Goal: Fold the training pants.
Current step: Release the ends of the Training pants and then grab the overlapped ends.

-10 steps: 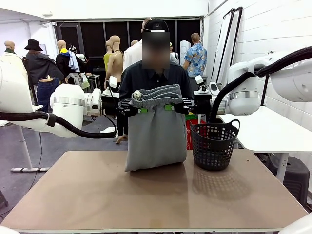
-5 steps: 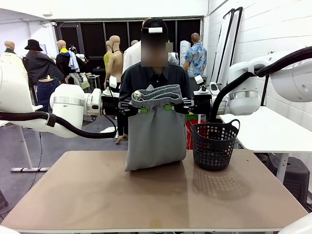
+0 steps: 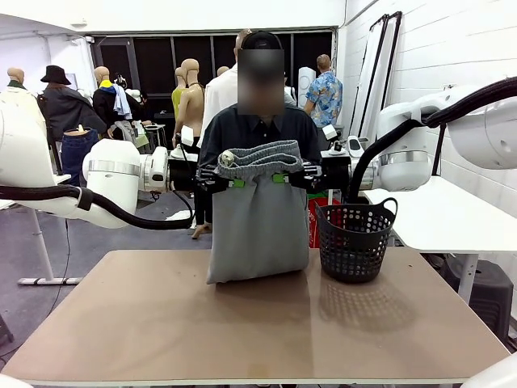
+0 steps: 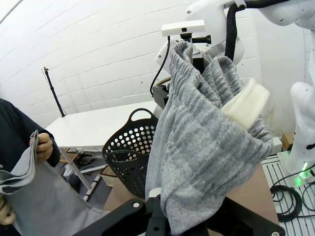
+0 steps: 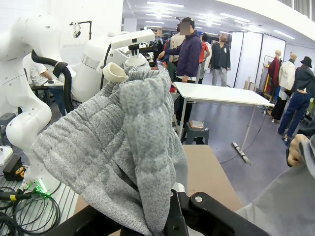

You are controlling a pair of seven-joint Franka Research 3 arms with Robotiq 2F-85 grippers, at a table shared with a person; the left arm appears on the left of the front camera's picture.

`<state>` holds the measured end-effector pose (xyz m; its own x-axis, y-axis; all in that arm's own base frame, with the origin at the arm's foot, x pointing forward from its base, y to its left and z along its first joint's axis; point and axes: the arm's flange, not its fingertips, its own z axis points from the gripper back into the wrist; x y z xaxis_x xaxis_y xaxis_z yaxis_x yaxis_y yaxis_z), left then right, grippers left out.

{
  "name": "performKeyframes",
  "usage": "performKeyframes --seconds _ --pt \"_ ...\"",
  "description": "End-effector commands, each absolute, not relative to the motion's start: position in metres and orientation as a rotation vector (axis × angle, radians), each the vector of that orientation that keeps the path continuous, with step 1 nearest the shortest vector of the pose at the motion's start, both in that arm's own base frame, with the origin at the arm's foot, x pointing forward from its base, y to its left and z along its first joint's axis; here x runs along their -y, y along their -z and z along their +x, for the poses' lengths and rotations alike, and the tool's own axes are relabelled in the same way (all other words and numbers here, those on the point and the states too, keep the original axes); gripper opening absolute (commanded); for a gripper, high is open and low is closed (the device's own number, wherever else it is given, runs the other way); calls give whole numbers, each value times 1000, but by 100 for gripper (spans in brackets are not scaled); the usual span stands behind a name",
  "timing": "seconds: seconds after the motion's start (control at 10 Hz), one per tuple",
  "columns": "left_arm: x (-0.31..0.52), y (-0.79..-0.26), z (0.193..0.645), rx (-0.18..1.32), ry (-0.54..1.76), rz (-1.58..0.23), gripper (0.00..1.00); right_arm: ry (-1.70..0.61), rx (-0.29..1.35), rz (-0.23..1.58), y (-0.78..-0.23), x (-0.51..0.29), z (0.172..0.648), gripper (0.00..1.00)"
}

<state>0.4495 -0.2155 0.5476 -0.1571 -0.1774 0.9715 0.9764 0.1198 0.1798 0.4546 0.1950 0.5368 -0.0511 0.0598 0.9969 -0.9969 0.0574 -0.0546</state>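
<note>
Training pants (image 3: 258, 234) hang upright just left of the black mesh basket (image 3: 355, 238), their lower edge resting on the brown surface (image 3: 242, 331) level with the basket's foot. Left hand (image 3: 232, 183) is clamped tight on the waistband corner farther from the basket. Right hand (image 3: 281, 178) is clamped tight on the corner nearer it. A person (image 3: 254, 129) stands behind the pants. White table (image 3: 440, 214) right of the basket, white brick wall (image 3: 452, 56) above it.

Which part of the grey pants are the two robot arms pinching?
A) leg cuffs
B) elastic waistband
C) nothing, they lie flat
B: the left jaws and right jaws are shut on the gathered waistband of the training pants, which hang down to the table.
</note>
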Motion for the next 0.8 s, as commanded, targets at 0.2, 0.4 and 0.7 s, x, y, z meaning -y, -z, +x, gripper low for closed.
performKeyframes --seconds 0.2,0.4,0.7 --pt "217 -549 446 1276 1293 -909 0 -1242 1237 1113 -539 -195 453 0" --pt "217 -549 446 1276 1293 -909 0 -1242 1237 1113 -539 -195 453 0" --pt "217 -549 446 1276 1293 -909 0 -1242 1237 1113 -539 -195 453 0"
